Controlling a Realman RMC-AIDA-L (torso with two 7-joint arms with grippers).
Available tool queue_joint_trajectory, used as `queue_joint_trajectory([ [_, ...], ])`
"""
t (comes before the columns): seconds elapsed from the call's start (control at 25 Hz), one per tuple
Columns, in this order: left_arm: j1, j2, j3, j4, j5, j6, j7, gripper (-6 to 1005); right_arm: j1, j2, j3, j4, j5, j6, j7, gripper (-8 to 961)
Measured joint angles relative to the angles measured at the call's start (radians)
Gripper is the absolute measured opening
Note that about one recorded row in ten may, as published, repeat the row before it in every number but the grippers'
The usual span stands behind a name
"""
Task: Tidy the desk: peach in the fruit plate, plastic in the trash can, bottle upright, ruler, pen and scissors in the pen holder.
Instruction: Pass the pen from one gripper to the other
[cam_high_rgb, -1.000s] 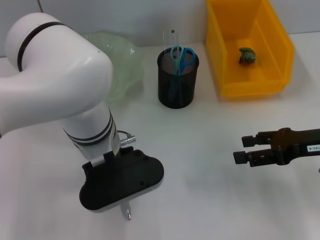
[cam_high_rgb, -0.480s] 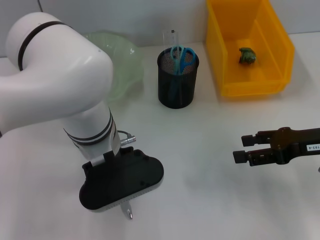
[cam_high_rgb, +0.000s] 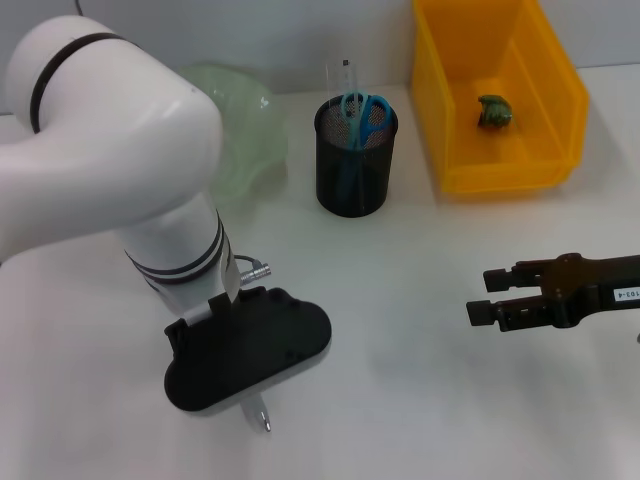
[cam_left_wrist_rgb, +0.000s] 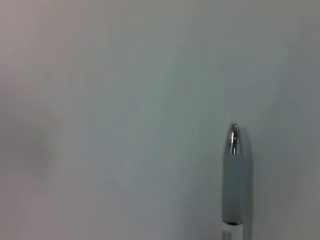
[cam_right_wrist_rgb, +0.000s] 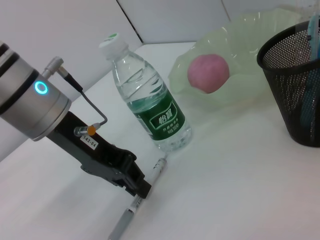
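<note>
**Pen under left gripper, near edge of desk**

Left gripper (cam_right_wrist_rgb: 141, 190): low over the white desk (cam_high_rgb: 420, 260), fingers clamped on the pen (cam_right_wrist_rgb: 134, 202), which lies flat with its silver tip (cam_left_wrist_rgb: 233, 139) poking out beyond them. Bottle (cam_right_wrist_rgb: 145, 102): upright, just beside the pen. Peach (cam_right_wrist_rgb: 208, 73): in the green fruit plate (cam_high_rgb: 245, 130). Scissors (cam_high_rgb: 363, 115): handles up in the black mesh pen holder (cam_high_rgb: 354, 170). Right gripper (cam_high_rgb: 481, 298): spread apart, empty, well apart from the pen.
</note>
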Motion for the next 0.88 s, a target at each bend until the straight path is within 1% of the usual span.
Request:
queue_joint_trajectory([
  [0.08,-0.003,0.0,-0.02,0.004,0.001,0.012,-0.024,131,0.001,0.0,0.0,0.0,0.0,0.002,0.0,803],
  [0.2,-0.034,0.0,-0.128,0.01,-0.045,0.102,-0.071,131,0.001,0.001,0.0,0.0,0.0,0.002,-0.001,803],
  [0.28,-0.071,0.0,-0.257,0.006,-0.117,0.21,-0.121,132,0.0,0.001,0.0,0.0,0.001,-0.002,-0.008,802],
  [0.32,-0.082,0.0,-0.305,0.002,-0.141,0.244,-0.138,132,-0.001,0.001,0.0,0.0,0.001,-0.003,-0.013,802],
  [0.36,-0.103,0.001,-0.414,-0.011,-0.202,0.317,-0.184,132,-0.003,0.001,0.0,0.0,0.001,-0.005,-0.022,802],
  [0.4,-0.103,0.001,-0.414,-0.011,-0.202,0.317,-0.184,132,-0.003,0.001,0.0,0.0,0.001,-0.005,-0.022,802],
  [0.44,-0.111,0.002,-0.468,-0.019,-0.228,0.341,-0.216,132,-0.005,0.0,0.0,0.0,0.001,-0.005,-0.026,802],
  [0.52,-0.114,0.004,-0.54,-0.029,-0.267,0.364,-0.284,132,-0.009,-0.003,0.0,0.001,0.001,-0.007,-0.04,802],
  [0.56,-0.11,0.004,-0.591,-0.031,-0.313,0.373,-0.373,132,-0.012,-0.006,0.001,0.001,0.001,-0.009,-0.054,802],
  [0.6,-0.11,0.004,-0.591,-0.031,-0.313,0.373,-0.373,132,-0.012,-0.006,0.001,0.001,0.001,-0.009,-0.054,802],
  [0.64,-0.106,0.005,-0.61,-0.031,-0.335,0.377,-0.412,132,-0.013,-0.008,0.001,0.0,0.001,-0.011,-0.06,802],
  [0.76,-0.096,0.007,-0.692,-0.029,-0.4,0.399,-0.532,132,-0.014,-0.015,0.0,-0.005,0.001,-0.028,-0.074,802],
  [0.88,-0.092,0.009,-0.803,-0.037,-0.442,0.41,-0.673,132,-0.014,-0.016,0.0,-0.014,0.001,-0.056,-0.103,801],
])
